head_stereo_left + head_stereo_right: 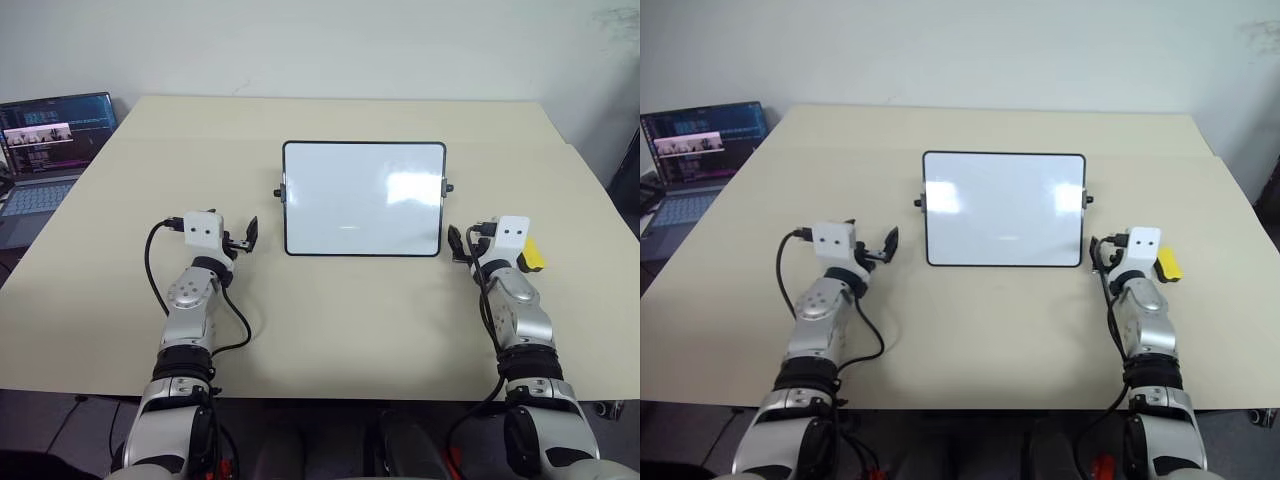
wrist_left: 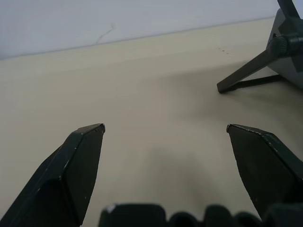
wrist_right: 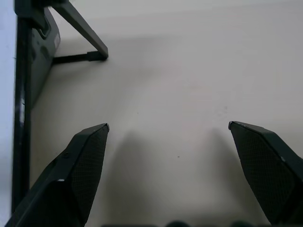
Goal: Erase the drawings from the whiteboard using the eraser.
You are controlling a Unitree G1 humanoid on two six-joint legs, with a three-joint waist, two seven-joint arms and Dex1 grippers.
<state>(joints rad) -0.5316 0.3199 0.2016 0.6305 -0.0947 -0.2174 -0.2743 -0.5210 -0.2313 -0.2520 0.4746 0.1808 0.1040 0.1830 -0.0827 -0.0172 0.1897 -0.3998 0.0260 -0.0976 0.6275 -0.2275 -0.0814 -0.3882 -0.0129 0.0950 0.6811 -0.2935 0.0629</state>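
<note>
Board: I see the whiteboard [image 1: 363, 199] propped up on its stand near the middle of the table [image 1: 330, 330], its face towards me. The white surface reads blank apart from glare patches.
Drawings: I can make out no marker marks on the board in either head view. A very faint smudge low on the surface could be residue or reflection; I cannot tell which.
Progress: Judging from the clean board, I take the erasing itself to be done, or very nearly so. What may be left is only a check of that faint spot.
Eraser: The yellow eraser [image 1: 1167, 265] lies flat on the table towards the right edge, just beside my right wrist on its outer side. Nothing grips it.
Left hand: My left hand [image 1: 246, 238] hovers low over the table, off the board's left side and apart from it. In the left wrist view its fingers [image 2: 78, 165] stand wide apart with bare tabletop between them; it grasps nothing.
Right hand: My right hand [image 1: 462, 243] sits off the board's right lower corner, close to the frame but not touching it as far as I can see. The right wrist view shows its fingers [image 3: 80, 165] spread wide, empty, with the stand leg ahead.
Next, in my judgement: If the smudge proves real, I would need to pick the eraser up again with the right hand.
</note>
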